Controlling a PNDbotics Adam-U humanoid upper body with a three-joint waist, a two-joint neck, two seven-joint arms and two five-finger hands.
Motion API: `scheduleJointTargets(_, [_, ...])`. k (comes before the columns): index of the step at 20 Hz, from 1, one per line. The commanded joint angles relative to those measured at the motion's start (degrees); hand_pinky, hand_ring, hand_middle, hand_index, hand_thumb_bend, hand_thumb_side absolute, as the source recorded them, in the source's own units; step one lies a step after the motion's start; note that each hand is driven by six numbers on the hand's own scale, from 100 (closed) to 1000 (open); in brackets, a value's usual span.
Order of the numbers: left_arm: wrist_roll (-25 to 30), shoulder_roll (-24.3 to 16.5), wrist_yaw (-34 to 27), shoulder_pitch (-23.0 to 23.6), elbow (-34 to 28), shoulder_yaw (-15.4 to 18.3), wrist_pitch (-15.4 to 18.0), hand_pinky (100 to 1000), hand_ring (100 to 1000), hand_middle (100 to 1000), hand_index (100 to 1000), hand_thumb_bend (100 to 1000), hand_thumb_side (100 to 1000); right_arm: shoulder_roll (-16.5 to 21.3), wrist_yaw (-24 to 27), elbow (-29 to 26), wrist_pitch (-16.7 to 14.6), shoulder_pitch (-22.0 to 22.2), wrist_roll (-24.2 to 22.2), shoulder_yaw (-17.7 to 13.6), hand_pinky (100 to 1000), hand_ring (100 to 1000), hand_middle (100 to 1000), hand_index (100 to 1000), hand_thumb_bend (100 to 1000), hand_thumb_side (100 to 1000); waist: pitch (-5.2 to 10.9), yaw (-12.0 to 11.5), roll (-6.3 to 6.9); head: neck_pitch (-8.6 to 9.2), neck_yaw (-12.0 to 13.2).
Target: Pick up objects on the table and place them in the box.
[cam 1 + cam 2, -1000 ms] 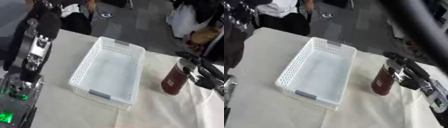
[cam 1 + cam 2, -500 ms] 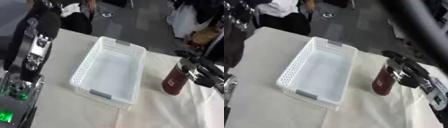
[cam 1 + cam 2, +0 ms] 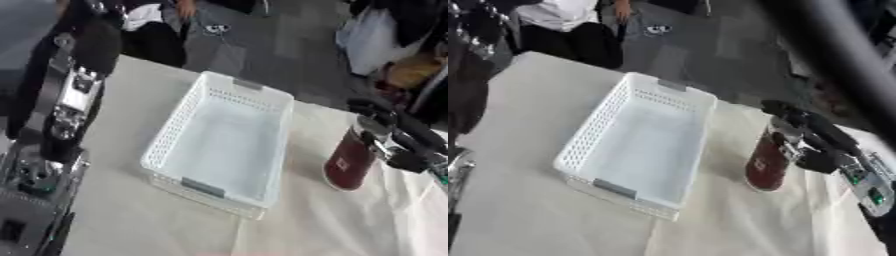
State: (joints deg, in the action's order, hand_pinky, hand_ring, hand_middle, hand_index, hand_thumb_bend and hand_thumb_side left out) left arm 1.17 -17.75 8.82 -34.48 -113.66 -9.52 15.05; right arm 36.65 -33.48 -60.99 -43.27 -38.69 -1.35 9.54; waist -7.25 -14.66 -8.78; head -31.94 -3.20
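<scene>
Dark red bottle (image 3: pixel 351 159), standing upright at the right of the frame on the cloth-covered table (image 3: pixel 131 215), was positioned just beside the white perforated box (image 3: pixel 226 141), which was seen at centre. The right hand (image 3: pixel 808 140) was placed against the bottle's upper part, fingers open about it. The left arm (image 3: pixel 66 95) was seen along the left edge; its hand was raised and open.

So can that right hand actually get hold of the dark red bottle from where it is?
Probably yes. The right hand is already at the upper part of the dark red bottle, which stands upright on the table beside the white basket, and nothing lies between them.
</scene>
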Motion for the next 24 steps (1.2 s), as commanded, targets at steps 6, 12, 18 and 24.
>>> scheduleJointTargets(6, [0.2,0.3,-0.1,-1.4,-0.9,0.0,0.0,1000,842,890,915,551,1000,0.6,-2.2,1.5,0.2,-0.7,0.4,-0.4,829,945,990,1000,100,1000,0.20,-0.4,0.30,0.62,0.6])
scheduleJointTargets(12, [0.2,0.4,-0.2,-1.5,-0.9,0.0,0.0,1000,842,890,915,551,1000,0.4,-3.2,1.6,-0.2,-0.5,0.4,-0.2,814,944,994,1000,100,1000,0.16,-0.5,0.27,0.75,0.7])
scheduleJointTargets(18, [0.2,0.5,-0.2,-1.6,-0.9,0.0,0.0,1000,842,890,915,551,1000,0.7,-6.4,0.7,-1.2,-0.5,-0.2,0.0,819,949,1000,1000,100,1000,0.16,-0.5,0.25,0.70,0.8])
scheduleJointTargets(24, [0.3,0.4,-0.3,-1.6,-0.9,0.0,0.0,1000,842,890,916,551,1000,0.9,-9.6,-0.1,-2.7,-0.3,1.3,-0.1,760,924,995,1000,100,1000,0.15,-0.5,0.21,0.49,1.1])
